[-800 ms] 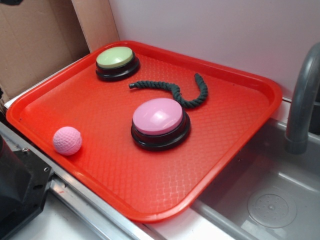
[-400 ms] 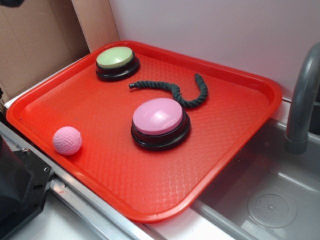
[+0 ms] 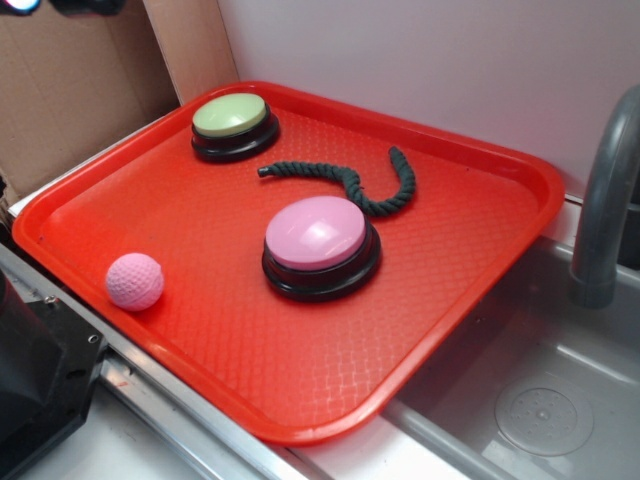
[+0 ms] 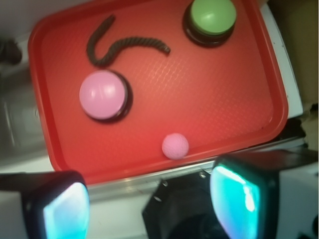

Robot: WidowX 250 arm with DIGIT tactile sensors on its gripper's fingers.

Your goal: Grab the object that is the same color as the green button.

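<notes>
A pale wall (image 3: 430, 60) fills the exterior view from 12 to 2 o'clock. Brown cardboard (image 3: 70, 90) stands at 10 o'clock. A grey sink (image 3: 520, 390) lies at 4 o'clock, with a grey faucet (image 3: 605, 200) at 3 o'clock. Light is soft and even.

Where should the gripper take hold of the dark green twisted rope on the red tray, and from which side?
Probably on the straighter run of the dark green twisted rope, coming straight down from above with the fingers set across the strand. It lies flat and thin on the red plastic tray, so no side approach gets under it. That stretch also sits clear of the pink-domed push-button, unlike the curled end. The gripper is open.
</notes>
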